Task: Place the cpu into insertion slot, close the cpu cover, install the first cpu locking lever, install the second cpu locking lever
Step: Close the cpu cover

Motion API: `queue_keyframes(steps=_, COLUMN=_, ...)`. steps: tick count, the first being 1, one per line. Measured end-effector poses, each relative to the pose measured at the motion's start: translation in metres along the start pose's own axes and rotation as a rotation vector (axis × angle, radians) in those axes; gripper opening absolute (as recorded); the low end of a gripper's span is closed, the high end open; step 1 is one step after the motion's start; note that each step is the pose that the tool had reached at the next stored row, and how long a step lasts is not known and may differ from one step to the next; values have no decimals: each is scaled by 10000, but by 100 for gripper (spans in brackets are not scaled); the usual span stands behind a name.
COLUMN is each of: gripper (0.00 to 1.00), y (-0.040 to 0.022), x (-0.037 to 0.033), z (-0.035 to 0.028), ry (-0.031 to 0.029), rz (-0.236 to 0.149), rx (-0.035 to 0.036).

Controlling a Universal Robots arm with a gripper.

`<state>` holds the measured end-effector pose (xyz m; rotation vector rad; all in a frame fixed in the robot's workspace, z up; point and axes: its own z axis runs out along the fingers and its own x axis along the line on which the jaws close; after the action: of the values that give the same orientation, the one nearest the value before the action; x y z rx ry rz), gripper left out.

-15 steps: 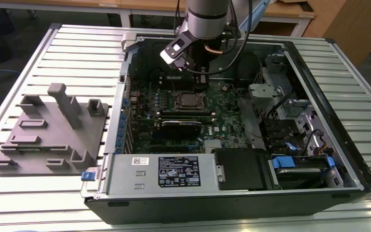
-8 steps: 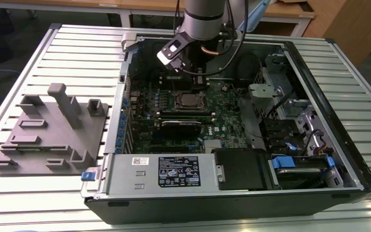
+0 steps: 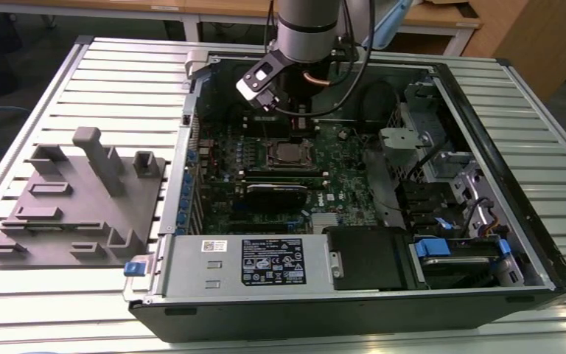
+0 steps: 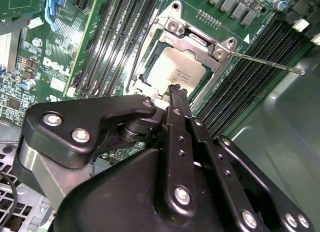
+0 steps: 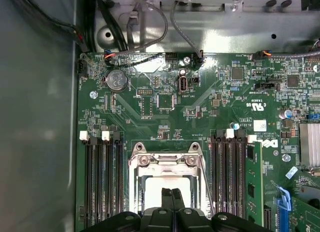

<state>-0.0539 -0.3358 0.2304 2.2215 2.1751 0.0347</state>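
I'm working in what looks like a lab: slatted metal table (image 3: 116, 74), opened computer case (image 3: 362, 317), grey fixture block (image 3: 77, 199), wooden desks (image 3: 224, 9) across the frame's top.

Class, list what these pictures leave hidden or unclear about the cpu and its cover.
1. Second wrist view: the tool hides the near edge of the cpu and the cpu cover.
2. First wrist view: the tool and the picture's edge cut off much of both.
3. Exterior view: the insertion slot is too small to show its details.
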Motion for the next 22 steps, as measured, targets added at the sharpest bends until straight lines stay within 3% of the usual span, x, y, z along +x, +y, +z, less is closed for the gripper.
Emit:
queue_keyframes(steps=7, gripper=10, y=-1, x=-1, z=1, ry=12, rz=-319, rx=-2)
queue_keyframes(steps=22, gripper=10, y=-3, x=-2, z=4, ry=82, rz=-2189, rx=-14)
